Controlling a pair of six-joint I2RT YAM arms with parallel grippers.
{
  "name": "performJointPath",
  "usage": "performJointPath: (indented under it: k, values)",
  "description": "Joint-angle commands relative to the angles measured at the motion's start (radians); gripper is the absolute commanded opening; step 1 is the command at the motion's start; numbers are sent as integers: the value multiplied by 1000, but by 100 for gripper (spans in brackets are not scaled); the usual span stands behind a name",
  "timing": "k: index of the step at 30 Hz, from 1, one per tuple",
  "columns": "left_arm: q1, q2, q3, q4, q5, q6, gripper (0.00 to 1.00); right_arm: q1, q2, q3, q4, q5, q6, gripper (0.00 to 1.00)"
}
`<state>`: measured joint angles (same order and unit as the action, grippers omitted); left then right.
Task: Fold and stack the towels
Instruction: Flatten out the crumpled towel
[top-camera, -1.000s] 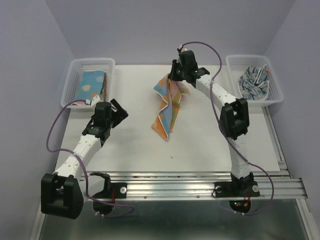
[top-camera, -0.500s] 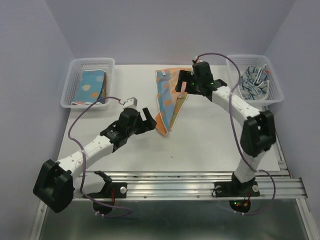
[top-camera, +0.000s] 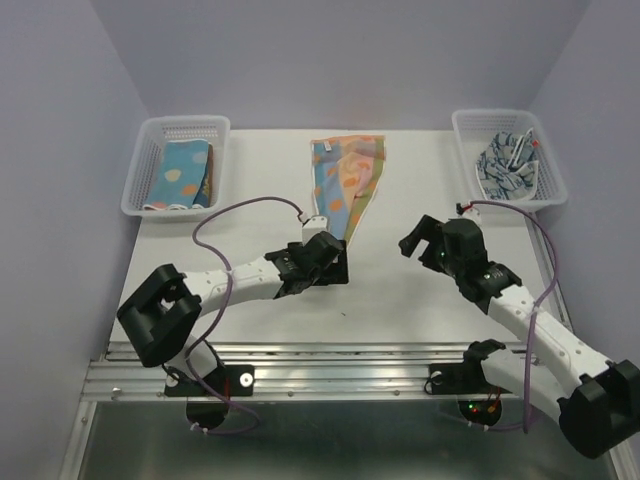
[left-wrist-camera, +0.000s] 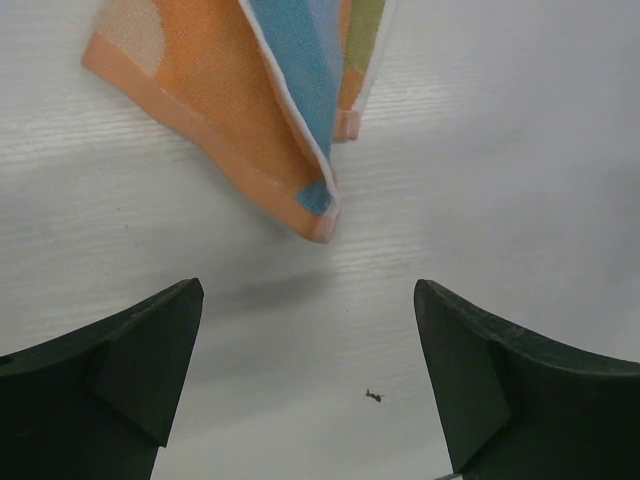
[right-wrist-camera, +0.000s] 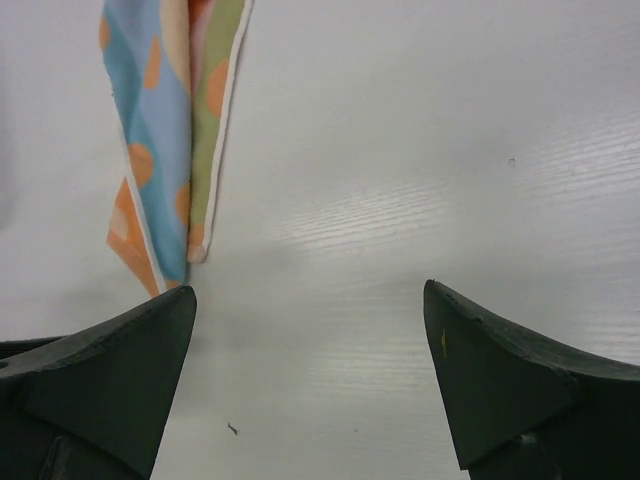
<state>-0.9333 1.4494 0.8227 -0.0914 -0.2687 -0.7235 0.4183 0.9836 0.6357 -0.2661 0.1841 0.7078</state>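
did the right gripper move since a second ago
Yes: the right gripper released the orange-and-blue dotted towel and retreated nearward past the right-hand white mesh basket's front edge.

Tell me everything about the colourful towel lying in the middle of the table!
The towel is soft cloth, blue with orange spots on one face, orange with pale spots on the other, plus a green strip and a white edge. It lies loosely folded over itself on the white table, in a long wedge: wide at the far end, narrowing to a point near the arms. Nothing holds it. The left gripper is open just short of that point, not touching it.
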Motion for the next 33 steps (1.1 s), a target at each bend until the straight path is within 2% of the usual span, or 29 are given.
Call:
performJointPath:
  k: [1, 3, 4, 7, 10, 11, 13, 14, 18, 25, 30, 33]
  values:
    - [-4, 83, 107, -99, -124, -30, 99, -1, -115, -37, 50, 20, 47, 100]
    - [-4, 141, 144, -108, -132, -25, 97, -1, -138, -47, 39, 22, 39, 100]
    - [-4, 178, 156, -114, -139, -25, 91, 0, -141, -50, 36, 28, 36, 100]
    - [-4, 221, 203, -143, -153, -24, 85, -1, -131, -54, 33, 26, 27, 100]
    - [-4, 261, 231, -146, -152, -8, 70, -1, -96, -56, 38, 6, 13, 100]
    - [-6, 262, 236, -149, -156, -8, 70, -1, -86, -56, 39, 5, 9, 100]
    - [-4, 264, 243, -160, -165, -10, 57, 0, -57, -54, 44, -17, -4, 100]
    - [-4, 258, 247, -166, -176, -13, 36, 0, -46, -54, 48, -27, -7, 100]
    - [2, 238, 257, -192, -224, -19, 0, 1, -3, -57, 82, -101, -27, 100]
    - [57, 161, 214, -148, -201, -8, 0, 66, 90, -28, 108, -129, -30, 100]
    - [115, 34, 133, -39, -104, 10, 0, 172, 199, 31, 152, -92, 1, 100]
    - [189, -16, 102, 10, -24, 13, 0, 255, 340, 100, 203, -72, 64, 99]
